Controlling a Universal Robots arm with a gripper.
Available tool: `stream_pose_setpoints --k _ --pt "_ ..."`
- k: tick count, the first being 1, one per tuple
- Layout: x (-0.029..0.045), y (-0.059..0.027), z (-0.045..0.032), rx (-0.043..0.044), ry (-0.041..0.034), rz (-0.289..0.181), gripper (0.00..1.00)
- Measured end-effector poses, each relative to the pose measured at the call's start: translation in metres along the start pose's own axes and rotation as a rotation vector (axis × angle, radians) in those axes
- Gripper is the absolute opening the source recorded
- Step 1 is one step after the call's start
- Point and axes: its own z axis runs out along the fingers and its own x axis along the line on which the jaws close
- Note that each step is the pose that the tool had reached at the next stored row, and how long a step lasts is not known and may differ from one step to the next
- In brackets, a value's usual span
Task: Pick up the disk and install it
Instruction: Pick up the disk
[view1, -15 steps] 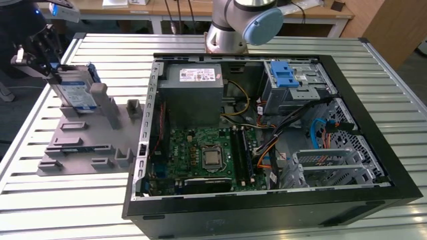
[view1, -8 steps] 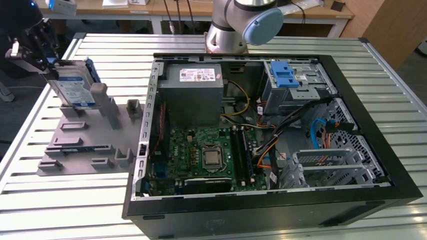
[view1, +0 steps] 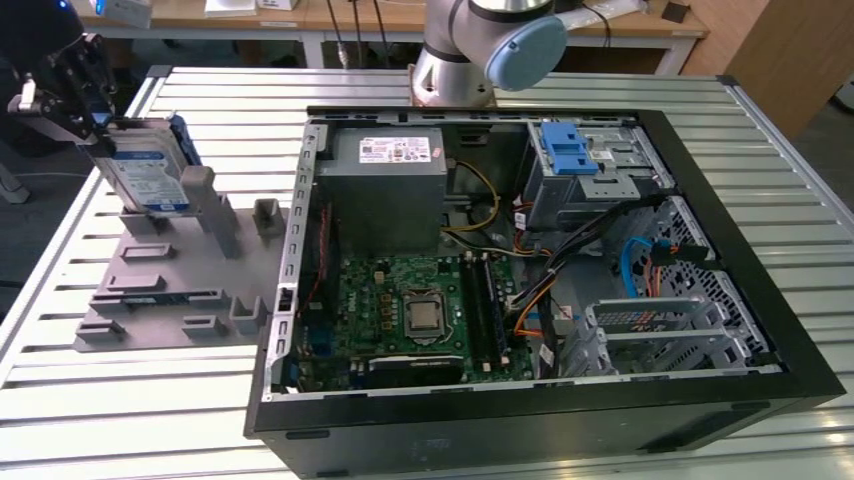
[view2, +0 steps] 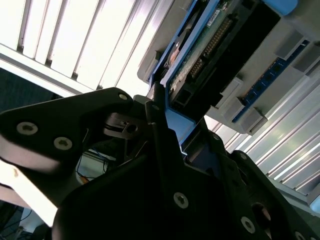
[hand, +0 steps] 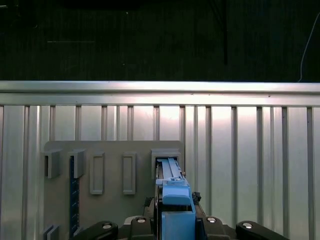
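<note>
At the exterior view's left, the black tool (view1: 91, 122) is clenched on the top edge of the disk (view1: 144, 170). The disk stands on edge, tilted, with its lower end among the upright posts of the grey holder plate (view1: 147, 290) on the ribbed metal counter (view1: 200, 90). Whether it touches the plate cannot be told. Its blue-and-white label (view1: 147, 180) faces the camera, the print too small to read.

In the first wrist view, the disk's (hand: 172, 195) blue frame sits between the tool's fingers (hand: 176, 217), and its far end meets a slot in the plate (hand: 112, 150). The second wrist view shows the disk's (view2: 210, 45) circuit-board side just beyond the tool (view2: 165, 120).

In the exterior view, the arm (view1: 467, 50) rises from the counter's far edge and reaches out of frame. To the right lies an open computer case (view1: 747, 300), well apart from the disk. It holds a white-labelled power supply (view1: 387, 170) and a blue latch (view1: 571, 155).
</note>
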Motion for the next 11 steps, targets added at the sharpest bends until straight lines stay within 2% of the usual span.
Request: stream_pose_setpoints --k 11 --pt "-0.0002 0.0002 -0.0054 0.0003 -0.0001 0.000 0.36"
